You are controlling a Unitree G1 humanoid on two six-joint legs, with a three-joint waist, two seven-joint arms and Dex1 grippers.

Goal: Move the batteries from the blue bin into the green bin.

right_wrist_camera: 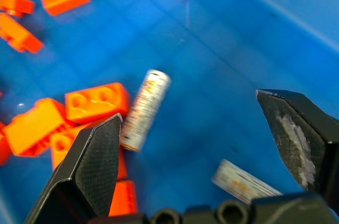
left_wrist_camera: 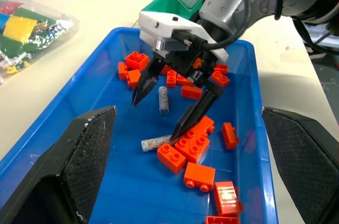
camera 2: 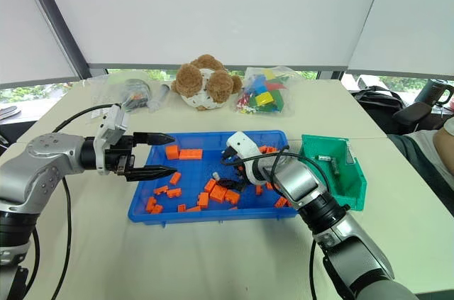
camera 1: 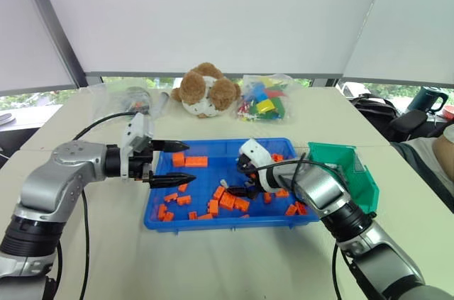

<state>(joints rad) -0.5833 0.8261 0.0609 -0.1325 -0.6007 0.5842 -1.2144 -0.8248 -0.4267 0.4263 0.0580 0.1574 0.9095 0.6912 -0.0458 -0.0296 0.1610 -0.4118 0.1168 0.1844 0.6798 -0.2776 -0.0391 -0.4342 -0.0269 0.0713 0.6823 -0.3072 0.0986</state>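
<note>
Starting with the table (camera 1: 213, 257), you have the blue bin (camera 1: 159, 218) set square in front of you and the green bin (camera 1: 358, 172) touching its right end, which looks arranged to keep each carry short. The blue bin's floor is strewn with orange bricks (camera 1: 228, 201), so you must pick between them. Your left gripper (camera 1: 169, 163) hangs above the bin's left part with its fingers spread and nothing in them, apparently parked out of the way. Your right gripper (left_wrist_camera: 161, 102) reaches down into the bin, fingers (left_wrist_camera: 193, 118) wide apart and empty, straddling the batteries (left_wrist_camera: 163, 99): one lies between the fingers, another (left_wrist_camera: 156, 142) rests by a fingertip, touching a brick. That wide stance seems meant for closing on a single cylinder. Two small grey pieces, perhaps batteries, lie in the green bin.
</note>
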